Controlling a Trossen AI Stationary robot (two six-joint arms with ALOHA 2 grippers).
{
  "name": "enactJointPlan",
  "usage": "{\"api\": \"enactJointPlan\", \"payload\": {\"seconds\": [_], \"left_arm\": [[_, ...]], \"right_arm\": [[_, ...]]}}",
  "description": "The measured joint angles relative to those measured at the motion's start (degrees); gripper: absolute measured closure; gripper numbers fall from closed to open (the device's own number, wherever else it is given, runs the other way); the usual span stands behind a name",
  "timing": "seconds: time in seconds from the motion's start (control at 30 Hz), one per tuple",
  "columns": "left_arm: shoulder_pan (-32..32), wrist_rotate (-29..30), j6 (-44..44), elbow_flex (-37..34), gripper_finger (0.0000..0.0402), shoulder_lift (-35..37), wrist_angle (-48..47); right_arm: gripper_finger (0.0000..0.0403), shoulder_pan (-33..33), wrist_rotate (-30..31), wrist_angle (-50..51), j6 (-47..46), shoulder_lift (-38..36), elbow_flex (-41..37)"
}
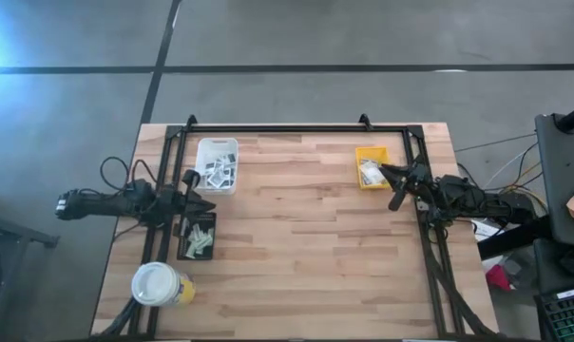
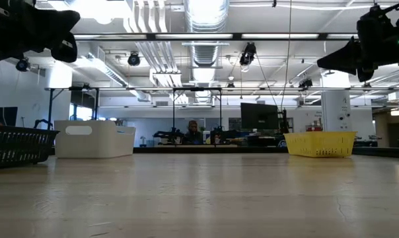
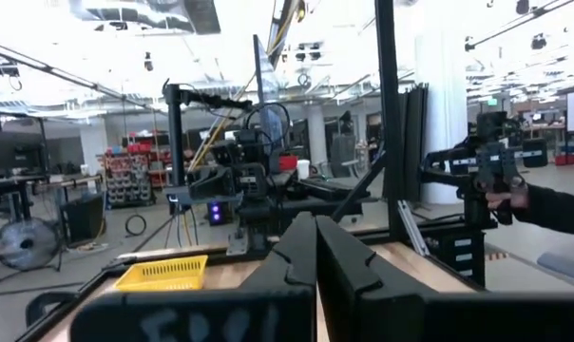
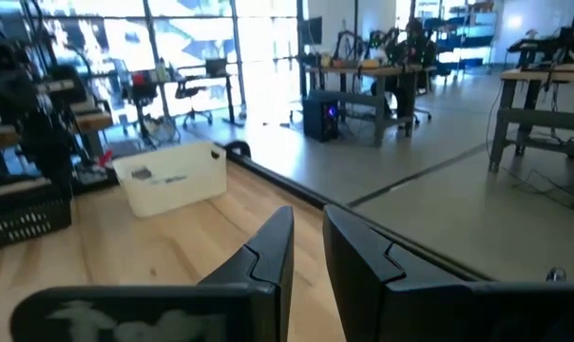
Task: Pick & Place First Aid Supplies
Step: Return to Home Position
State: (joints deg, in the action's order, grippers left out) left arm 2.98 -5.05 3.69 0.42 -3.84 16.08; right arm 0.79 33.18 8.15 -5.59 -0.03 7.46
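**A:** From above, what lines the edges?

**B:** A black frame (image 1: 296, 127) runs along the far, left and right sides of the table (image 1: 306, 256). The white tray (image 1: 218, 142) sits far left and holds grey-patched packets (image 1: 218, 173). The yellow tray (image 1: 371, 150) sits far right with white packets (image 1: 368, 174) in it. The black tray (image 1: 181, 237) is nearer on the left and holds greenish pieces (image 1: 200, 239). A white-lidded tub stands at the near left corner. Open wood spans the middle and the near right.

**A:** And the arms?

**B:** The left gripper (image 1: 209, 203) hangs at the left side between the white and black trays. The right gripper (image 1: 384, 171) is just beside the yellow tray's right rim.

**A:** At table height?

**B:** Both arms hang high, with bare board from the near edge to the trays.

**A:** Left wrist?

**B:** Its fingers (image 3: 292, 261) are pressed together and hold nothing. The yellow tray lies across the table.

**A:** Right wrist?

**B:** Its fingers (image 4: 268, 252) are parted by a narrow slit and hold nothing. The white tray is far across the wood.
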Motion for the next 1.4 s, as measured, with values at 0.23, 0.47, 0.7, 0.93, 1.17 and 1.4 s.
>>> {"api": "enactJointPlan", "payload": {"seconds": [0.23,0.47,0.7,0.93,1.17,1.4], "left_arm": [[-0.02,0.02,-0.10,-0.04,0.0401,3.82,-6.01],[-0.04,-0.40,-1.97,-0.04,0.0401,3.85,-9.99],[-0.04,-1.88,-2.27,-0.06,0.0401,3.85,-11.23],[-0.04,-2.78,-4.79,-0.08,0.0401,3.14,-14.19],[-0.04,-2.78,-4.44,-0.08,0.0401,1.77,-14.46],[-0.04,-2.52,-4.40,-0.08,0.0399,1.77,-14.30]], "right_arm": [[0.0346,0.03,-0.52,0.64,-1.47,0.76,-1.44],[0.0346,0.00,-15.54,0.53,-1.75,0.14,-2.78],[0.0346,-0.02,-29.65,-2.65,0.15,0.02,-4.56],[0.0346,-0.02,-34.26,-7.04,2.04,1.10,-6.21],[0.0346,-0.02,-33.20,-7.01,3.87,2.89,-6.21],[0.0346,-0.02,-33.17,-7.01,4.29,2.99,-6.21]]}}
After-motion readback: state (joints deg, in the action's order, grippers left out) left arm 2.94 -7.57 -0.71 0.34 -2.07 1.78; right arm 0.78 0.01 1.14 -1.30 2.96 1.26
